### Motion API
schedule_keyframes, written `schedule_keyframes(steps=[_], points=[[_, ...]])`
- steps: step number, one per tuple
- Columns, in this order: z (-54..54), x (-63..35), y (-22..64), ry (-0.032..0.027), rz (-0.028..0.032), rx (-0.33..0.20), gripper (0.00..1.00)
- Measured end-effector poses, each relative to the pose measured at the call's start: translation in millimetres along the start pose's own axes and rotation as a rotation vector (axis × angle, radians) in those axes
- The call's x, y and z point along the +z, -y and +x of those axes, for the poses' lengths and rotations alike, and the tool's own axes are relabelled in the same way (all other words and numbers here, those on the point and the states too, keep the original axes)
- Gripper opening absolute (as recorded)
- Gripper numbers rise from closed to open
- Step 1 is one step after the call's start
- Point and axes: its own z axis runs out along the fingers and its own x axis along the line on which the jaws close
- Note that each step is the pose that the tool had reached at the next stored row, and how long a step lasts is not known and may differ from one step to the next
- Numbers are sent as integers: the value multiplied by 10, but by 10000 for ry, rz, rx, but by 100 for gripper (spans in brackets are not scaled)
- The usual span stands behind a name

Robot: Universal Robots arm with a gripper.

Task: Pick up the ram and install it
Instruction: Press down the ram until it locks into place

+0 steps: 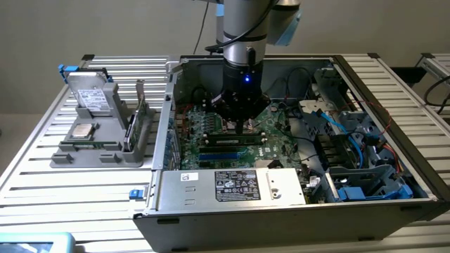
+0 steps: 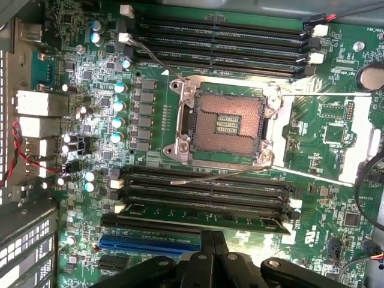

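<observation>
The ram (image 1: 234,141) is a slim dark green stick with black chips, standing in a black motherboard slot inside the open computer case (image 1: 365,95). In the wrist view the ram (image 2: 204,217) shows as a long green edge in the slot farthest from the empty processor socket (image 2: 228,123). My gripper (image 1: 243,128) hangs just above the middle of the stick. The gripper (image 2: 213,237) has its two black fingers pressed together, shut, with nothing between them. I cannot tell whether the fingertips touch the ram's top edge.
A blue expansion slot (image 2: 150,243) runs beside the ram. The silver power supply (image 1: 232,184) sits at the case's near side, with cables and blue drive bays (image 1: 365,184) to the exterior view's right. A grey fixture (image 1: 98,153) outside the case holds a drive, a silver chip (image 1: 83,130) and a green card (image 1: 140,121).
</observation>
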Motion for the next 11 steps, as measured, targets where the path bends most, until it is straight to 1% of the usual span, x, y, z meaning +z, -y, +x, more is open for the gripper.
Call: schedule_keyframes(steps=[2, 11], points=[[0, 0, 0, 10, 1, 106, 11], [-1, 0, 0, 11, 1, 115, 11]])
